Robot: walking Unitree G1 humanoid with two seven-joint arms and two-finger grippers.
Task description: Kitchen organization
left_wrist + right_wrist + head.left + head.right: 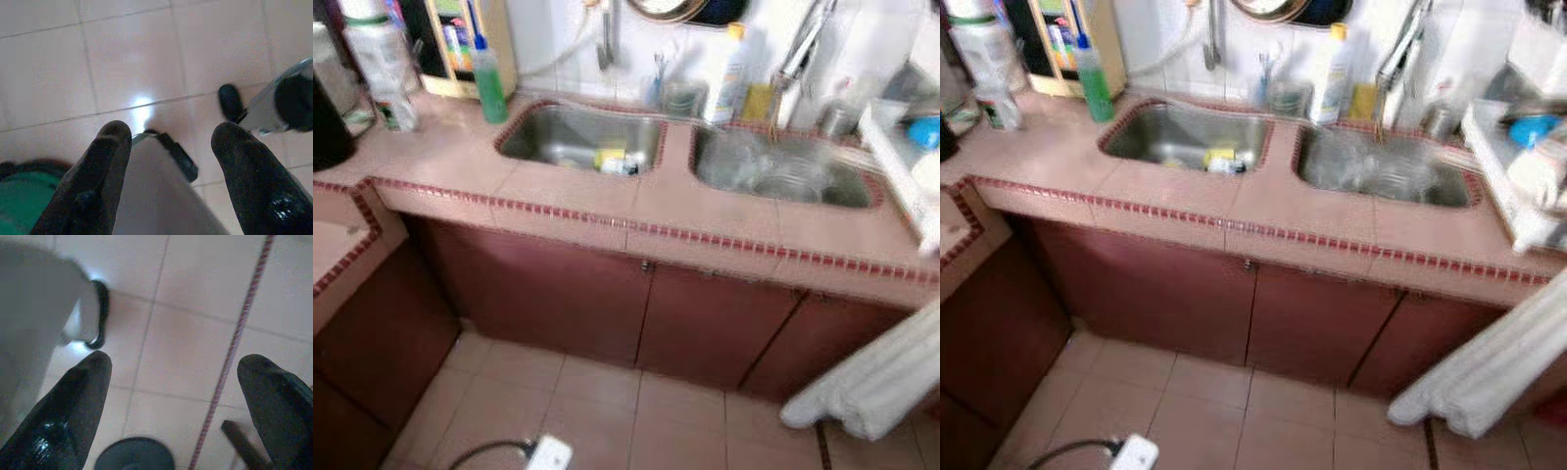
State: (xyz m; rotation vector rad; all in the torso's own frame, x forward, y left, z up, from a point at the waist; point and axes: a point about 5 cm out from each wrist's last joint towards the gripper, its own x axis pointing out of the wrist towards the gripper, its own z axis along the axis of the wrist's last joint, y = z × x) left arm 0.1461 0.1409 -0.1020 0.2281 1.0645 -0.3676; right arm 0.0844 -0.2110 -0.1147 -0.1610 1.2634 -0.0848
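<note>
A pink tiled counter (440, 162) with a red trim holds a double steel sink. The left basin (548, 125) has a small yellow and white item (617, 160) lying in it. The right basin (862, 191) holds clear glass bowls (783, 176). A green bottle (489, 83) stands at the back left of the sink, and a white bottle with a yellow cap (728, 73) stands between the basins at the wall. Both arms hang idle over the floor tiles: the left gripper (172, 131) and the right gripper (177, 361) are open with nothing between the fingers.
Dark red cabinet doors (558, 294) run under the counter. A white dish rack (901, 166) sits at the right end, with white cloth (871, 377) hanging below it. A white power strip (548, 453) with a black cable lies on the floor. A lower side counter (333, 245) juts out on the left.
</note>
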